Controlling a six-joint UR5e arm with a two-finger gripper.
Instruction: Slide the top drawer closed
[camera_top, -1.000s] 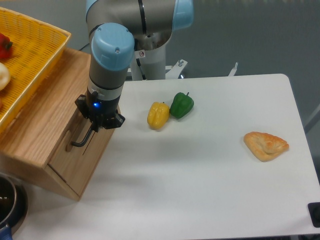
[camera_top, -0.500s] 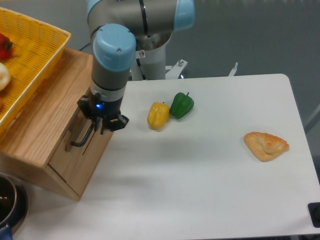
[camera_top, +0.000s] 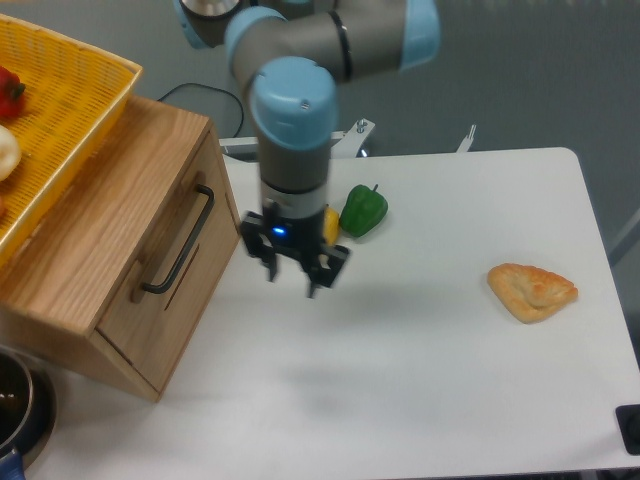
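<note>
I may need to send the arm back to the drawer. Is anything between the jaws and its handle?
Nothing visible. The gripper hangs over bare table right of the drawer; the handle is unobstructed. The peppers lie behind the gripper.

A yellow basket is sitting on top of the wooden cabinet at the left, holding a red pepper at its far left edge and a pale round item just below it, both cut off by the frame. On the white table, a green pepper is lying near the back, with a yellow pepper touching its left side and showing only as a sliver. A golden pastry is resting well apart from them, toward the right edge. A dark pot is peeking in at the bottom left corner. A small black object is showing at the lower right edge.
</note>
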